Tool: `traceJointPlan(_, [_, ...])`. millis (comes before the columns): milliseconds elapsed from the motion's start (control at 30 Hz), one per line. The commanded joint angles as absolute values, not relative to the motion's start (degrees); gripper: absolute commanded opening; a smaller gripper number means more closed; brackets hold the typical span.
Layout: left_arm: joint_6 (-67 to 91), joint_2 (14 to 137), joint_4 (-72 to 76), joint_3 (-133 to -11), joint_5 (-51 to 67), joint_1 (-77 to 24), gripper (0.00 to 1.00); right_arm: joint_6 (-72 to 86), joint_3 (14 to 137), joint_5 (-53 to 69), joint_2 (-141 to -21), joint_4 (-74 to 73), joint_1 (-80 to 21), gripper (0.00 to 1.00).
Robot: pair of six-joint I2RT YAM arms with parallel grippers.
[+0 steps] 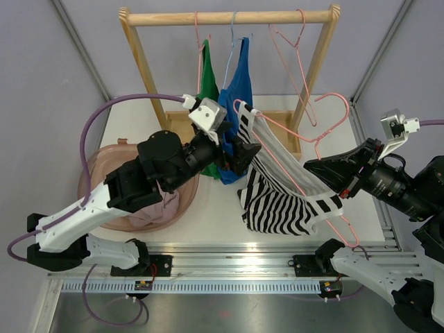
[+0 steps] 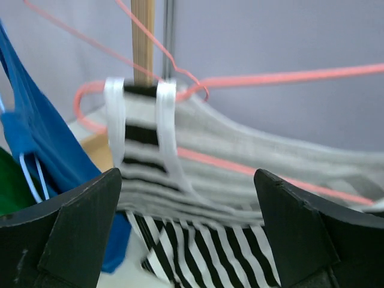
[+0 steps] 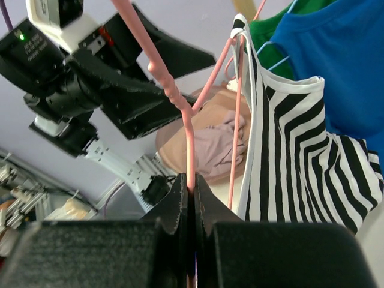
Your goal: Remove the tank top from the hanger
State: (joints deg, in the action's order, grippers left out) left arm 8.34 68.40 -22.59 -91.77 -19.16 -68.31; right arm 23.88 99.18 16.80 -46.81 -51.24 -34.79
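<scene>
A black-and-white striped tank top point(image 1: 277, 201) hangs on a pink wire hanger point(image 1: 326, 132) that is off the rack and tilted over the table. My right gripper point(image 1: 320, 171) is shut on the hanger's wire point(image 3: 189, 138), with the tank top point(image 3: 288, 156) draped to its left. My left gripper point(image 1: 243, 149) is open at the hanger's far shoulder. In the left wrist view its jaws point(image 2: 187, 180) stand wide apart on either side of the tank top point(image 2: 198, 204), without touching it. The white straps point(image 2: 166, 120) loop over the hanger's end point(image 2: 270, 78).
A wooden rack point(image 1: 229, 17) at the back holds a blue garment point(image 1: 239, 83), a green garment point(image 1: 207, 80) and an empty pink hanger point(image 1: 295, 55). A pink basin point(image 1: 97, 180) with mauve cloth point(image 1: 156, 205) sits at the left.
</scene>
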Motion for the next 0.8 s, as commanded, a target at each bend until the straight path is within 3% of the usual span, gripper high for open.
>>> traceJointPlan(0, [1.5,72.6,-18.2,-97.5,-28.8,-70.7,0.93,25.3,101.9,22.1,-46.8,-52.3,-35.1,0.0])
traceJointPlan(167, [0.4,75.5,-18.2,-99.1,-33.2,-71.0,0.66,24.3,103.4,21.2,-46.0,-55.0,-35.0,0.0])
traceJointPlan(333, [-1.0,75.9,-18.3,-98.5,-35.2,-71.0,0.63,23.5,103.9,17.5,-44.9,-55.5,-35.0,0.0])
traceJointPlan(367, [-1.2,75.9,-18.2,-98.3,-35.3,-71.0,0.42,23.6,104.1,18.0,-44.9,-55.5,-35.0,0.0])
traceJointPlan(500, [-2.3,76.7,-18.1,-98.6,-38.8,-70.9,0.26,23.6,104.4,19.4,-44.9,-54.8,-35.0,0.0])
traceJointPlan(600, [-2.5,77.6,-18.3,-99.4,-43.0,-70.9,0.04,22.5,104.7,17.9,-44.7,-55.9,-35.0,0.0])
traceJointPlan(767, [-0.3,75.8,-17.8,-97.7,-56.1,-70.8,0.0,17.4,102.8,18.9,-44.3,-59.2,-35.0,0.0])
